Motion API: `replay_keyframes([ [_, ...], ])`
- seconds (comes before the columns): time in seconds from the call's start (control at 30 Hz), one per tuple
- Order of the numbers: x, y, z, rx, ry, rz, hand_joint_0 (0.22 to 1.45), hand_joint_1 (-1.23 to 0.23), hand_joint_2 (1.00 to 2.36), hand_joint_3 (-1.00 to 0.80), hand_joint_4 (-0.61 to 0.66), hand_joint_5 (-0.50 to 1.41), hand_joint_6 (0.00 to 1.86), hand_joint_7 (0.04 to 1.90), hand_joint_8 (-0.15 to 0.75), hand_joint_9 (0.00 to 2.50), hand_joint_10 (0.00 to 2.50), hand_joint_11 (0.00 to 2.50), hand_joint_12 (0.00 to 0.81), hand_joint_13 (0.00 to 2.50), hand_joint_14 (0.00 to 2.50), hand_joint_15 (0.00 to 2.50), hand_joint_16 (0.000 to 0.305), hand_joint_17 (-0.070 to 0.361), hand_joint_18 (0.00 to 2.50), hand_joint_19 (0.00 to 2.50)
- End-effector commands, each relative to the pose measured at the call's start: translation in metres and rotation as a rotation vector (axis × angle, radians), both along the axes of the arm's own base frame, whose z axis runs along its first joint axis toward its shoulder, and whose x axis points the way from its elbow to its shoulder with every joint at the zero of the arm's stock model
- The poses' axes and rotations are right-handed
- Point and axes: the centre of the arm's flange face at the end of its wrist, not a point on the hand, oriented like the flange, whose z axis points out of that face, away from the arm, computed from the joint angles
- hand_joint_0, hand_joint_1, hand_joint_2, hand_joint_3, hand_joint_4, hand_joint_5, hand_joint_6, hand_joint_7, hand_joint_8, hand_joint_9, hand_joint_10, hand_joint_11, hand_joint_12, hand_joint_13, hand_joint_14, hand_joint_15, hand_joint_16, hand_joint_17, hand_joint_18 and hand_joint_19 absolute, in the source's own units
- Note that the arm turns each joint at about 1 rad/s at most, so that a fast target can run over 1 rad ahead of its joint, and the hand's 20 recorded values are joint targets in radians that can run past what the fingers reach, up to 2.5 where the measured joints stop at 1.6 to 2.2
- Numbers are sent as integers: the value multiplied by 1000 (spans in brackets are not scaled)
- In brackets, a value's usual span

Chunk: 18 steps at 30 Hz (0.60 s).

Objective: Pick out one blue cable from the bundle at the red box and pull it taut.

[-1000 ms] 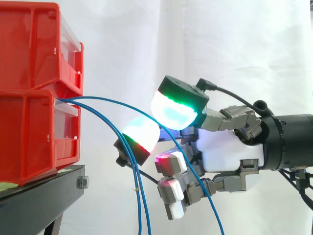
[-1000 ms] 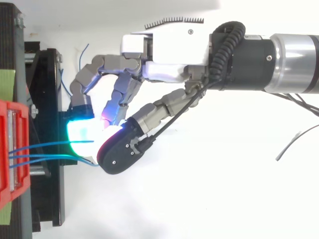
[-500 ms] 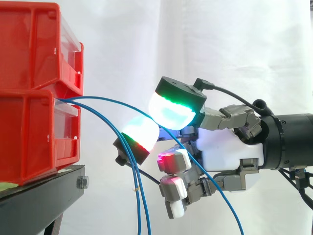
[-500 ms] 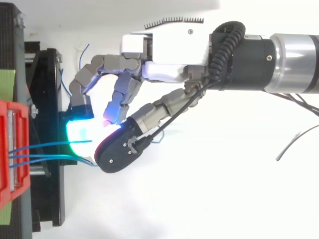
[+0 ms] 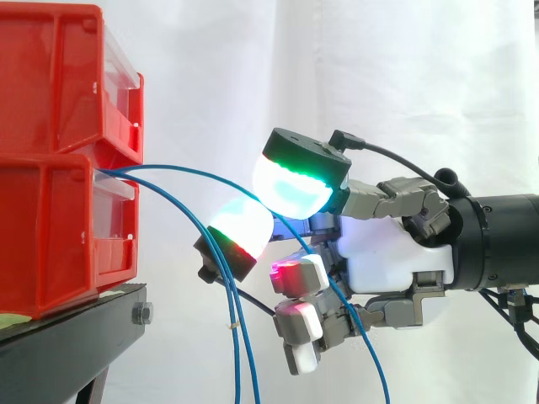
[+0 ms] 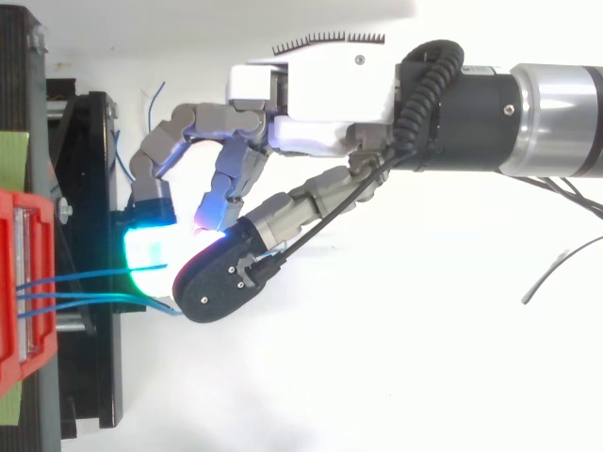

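Several blue cables come out of the lower red bin (image 5: 59, 227) at its front lip. One blue cable (image 5: 202, 174) arcs right into my hand (image 5: 387, 261) and passes between the green-cyan thumb pad (image 5: 295, 185) and a curled finger's pad (image 5: 242, 227), then drops out below the palm. Those two pads almost meet around it. Two other blue cables (image 5: 221, 269) hang down left of the hand. From above, the hand (image 6: 320, 94) reaches left with its fingers curled, and the blue cables (image 6: 85, 276) run from the red bin (image 6: 11, 282) to the pads.
A second red bin (image 5: 59, 76) sits on top of the lower one, both on a black stand (image 5: 76, 337). The white curtain hangs behind. In the top view a thin grey wire (image 6: 556, 268) lies loose at the right.
The thumb has swung left and closer to the finger pad. The free lower end of the held blue cable swung right and then back left. The arm has stayed in place.
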Motion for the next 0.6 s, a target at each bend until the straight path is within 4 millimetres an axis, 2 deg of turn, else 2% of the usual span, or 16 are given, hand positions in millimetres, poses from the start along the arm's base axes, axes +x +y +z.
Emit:
replay_keyframes([
  [0.0, 0, 1, 0, 0, 0, 1, 578, -555, 1017, -252, -18, -163, 961, 927, 254, 1230, 25, 905, 347, 1080, 26, 774, 54, 121, 769, 715],
  [0.37, 0, 1, 1, 0, -2, 1, 592, -595, 1018, -194, 3, -143, 957, 929, 313, 1398, 24, 942, 379, 1218, 25, 744, 57, 127, 869, 643],
  [0.57, 0, 1, 1, 0, -2, 1, 589, -598, 1018, -206, 20, -140, 953, 955, 317, 1447, 25, 948, 386, 1259, 24, 758, 57, 129, 888, 651],
])
